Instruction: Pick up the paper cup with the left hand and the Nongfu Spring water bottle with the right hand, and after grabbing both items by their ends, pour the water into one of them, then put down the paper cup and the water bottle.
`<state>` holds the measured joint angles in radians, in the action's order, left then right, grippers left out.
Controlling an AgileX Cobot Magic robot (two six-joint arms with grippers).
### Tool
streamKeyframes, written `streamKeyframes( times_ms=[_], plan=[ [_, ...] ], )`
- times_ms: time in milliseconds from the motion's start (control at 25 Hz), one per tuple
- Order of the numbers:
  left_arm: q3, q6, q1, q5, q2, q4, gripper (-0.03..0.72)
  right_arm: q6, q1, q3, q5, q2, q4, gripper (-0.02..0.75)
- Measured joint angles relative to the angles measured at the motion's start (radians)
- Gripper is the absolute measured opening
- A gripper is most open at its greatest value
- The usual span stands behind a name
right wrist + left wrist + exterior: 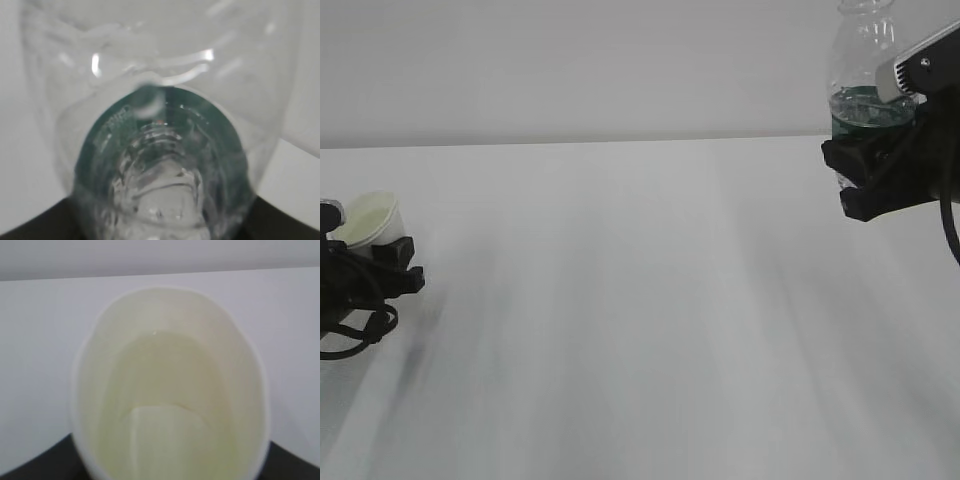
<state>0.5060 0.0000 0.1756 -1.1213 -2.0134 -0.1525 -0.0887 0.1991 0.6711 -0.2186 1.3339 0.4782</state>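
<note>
At the far left of the exterior view the white paper cup (368,218) sits tilted in my left hand (382,258), which is shut on its lower part close to the table. The left wrist view looks straight into the paper cup (167,385); its cream inside fills the middle of the frame, and the jaws show at the bottom corners. At the upper right my right hand (868,165) is shut on the Nongfu Spring water bottle (865,60), held upright well above the table, green label (865,112) just above the fingers. The right wrist view is filled by the bottle (160,125). I cannot make out the water for certain.
A white table (640,320) stretches between the two arms, with a pale wall (570,70) behind its far edge. Black cables (350,335) loop below the left wrist. Nothing else stands on the table in view.
</note>
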Motion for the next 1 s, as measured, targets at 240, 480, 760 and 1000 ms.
streamKeyframes(
  times_ms=[240, 480, 760, 1000],
  plan=[
    [-0.016, 0.0, 0.0, 0.0, 0.0, 0.0, 0.392, 0.001, 0.0, 0.0, -0.006, 0.0, 0.004, 0.366],
    [-0.034, 0.0, 0.0, -0.001, 0.0, -0.002, 0.392, 0.001, 0.0, 0.0, -0.008, 0.0, 0.007, 0.366],
    [-0.034, 0.0, 0.0, -0.001, 0.0, -0.004, 0.392, 0.001, 0.0, 0.0, -0.008, 0.0, 0.007, 0.366],
    [-0.034, 0.0, 0.0, -0.001, 0.0, -0.004, 0.391, 0.001, 0.0, 0.0, -0.008, 0.0, 0.017, 0.366]
  ],
)
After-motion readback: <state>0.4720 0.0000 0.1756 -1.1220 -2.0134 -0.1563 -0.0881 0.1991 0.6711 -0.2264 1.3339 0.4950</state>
